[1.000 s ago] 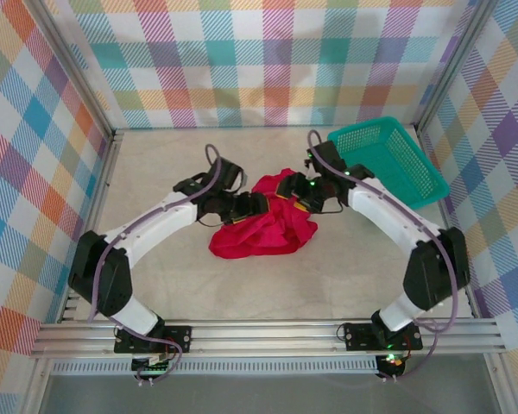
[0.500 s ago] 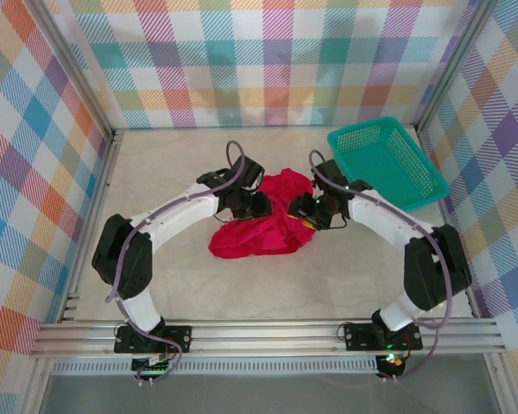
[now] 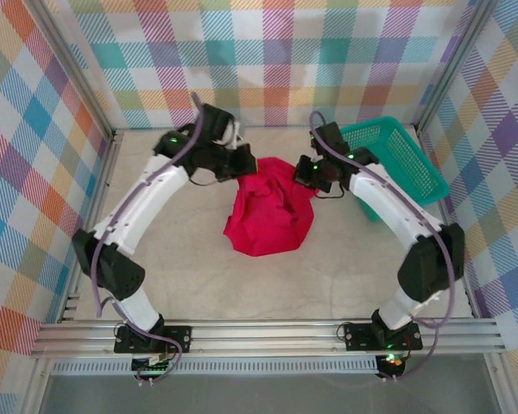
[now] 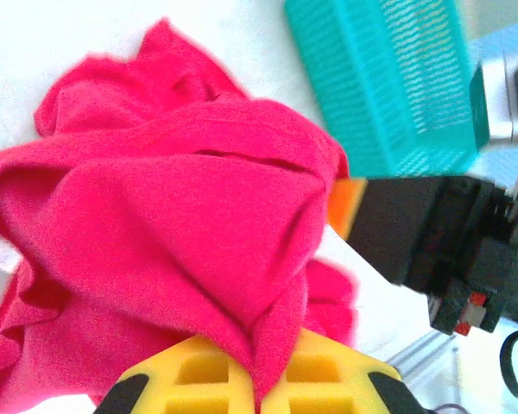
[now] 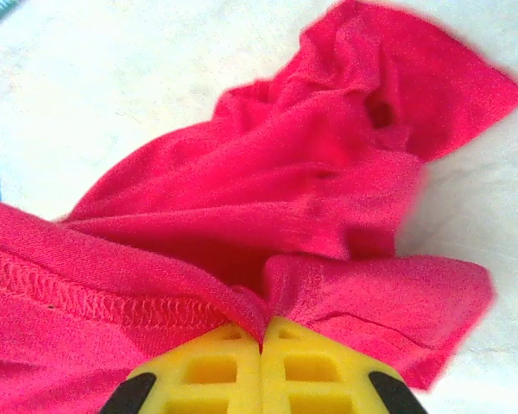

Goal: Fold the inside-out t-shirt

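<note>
Top external shows me the beige table [image 3: 173, 259] under both arms. The inside-out t-shirt [image 3: 270, 211] sits at the centre of the frame, a crumpled red heap. Its upper edge is held between the two grippers and its lower part lies on the table. The teal basket [image 3: 401, 159] stands at the upper right, apart from the cloth. My left gripper [image 3: 249, 164] is clamped on the shirt's upper left corner. On the left wrist view, red fabric is pinched between the yellow fingers [image 4: 337, 366]. My right gripper [image 3: 306, 170] is pinched tight on the upper right edge, along a stitched hem.
</note>
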